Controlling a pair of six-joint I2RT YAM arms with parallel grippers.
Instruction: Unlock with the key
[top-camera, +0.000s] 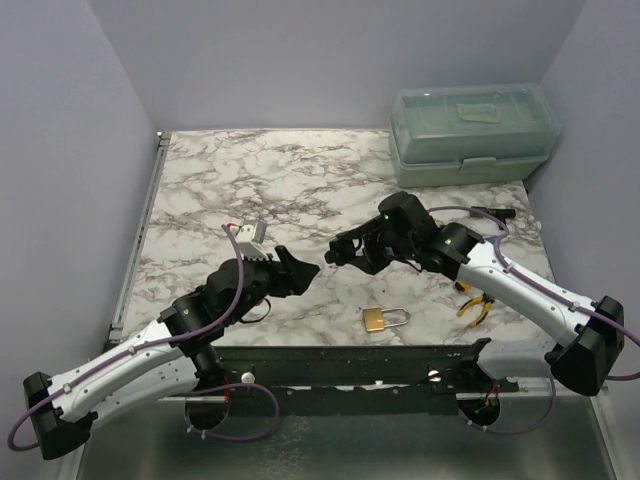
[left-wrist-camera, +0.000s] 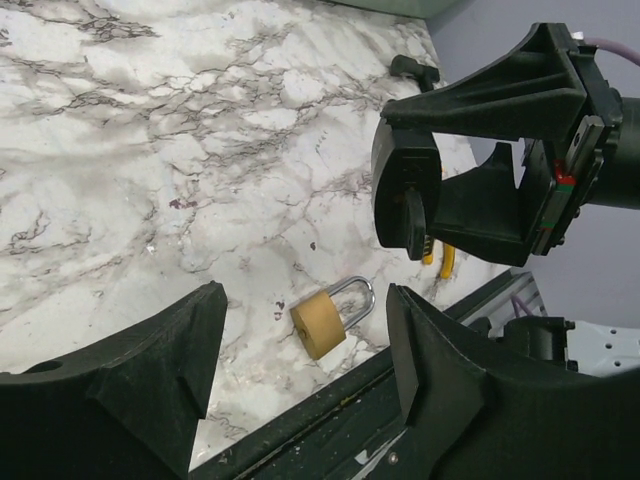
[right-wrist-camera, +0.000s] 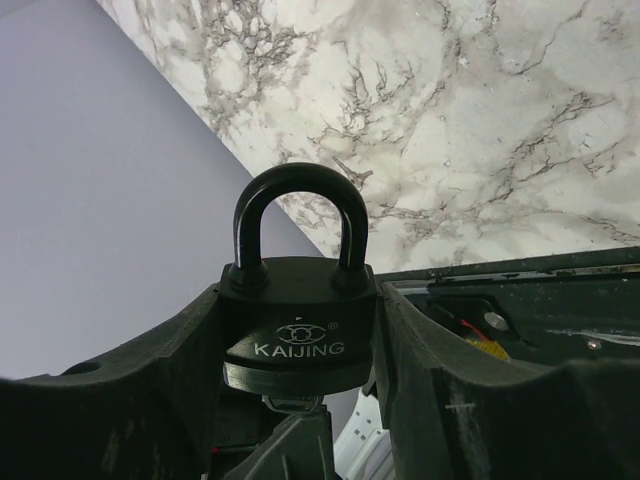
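Observation:
A black padlock (right-wrist-camera: 300, 310) marked KAIJING is clamped between the fingers of my right gripper (right-wrist-camera: 300, 300), held above the table with both legs of its shackle seated in the body. A small metal piece that looks like the key (right-wrist-camera: 295, 403) sticks out of its underside. From the left wrist the same padlock (left-wrist-camera: 405, 180) shows with a dark key head (left-wrist-camera: 413, 225) hanging from it. My left gripper (left-wrist-camera: 305, 295) stands open and empty a short way off, facing it. From above, the left gripper (top-camera: 300, 268) and right gripper (top-camera: 340, 250) sit tip to tip, apart.
A brass padlock (top-camera: 383, 318) lies on the marble near the front edge, seen also as the brass padlock (left-wrist-camera: 325, 320) below my left jaws. Yellow-handled pliers (top-camera: 475, 305) lie under the right arm. A green toolbox (top-camera: 470, 135) stands at the back right. A black rail (top-camera: 350, 360) borders the front.

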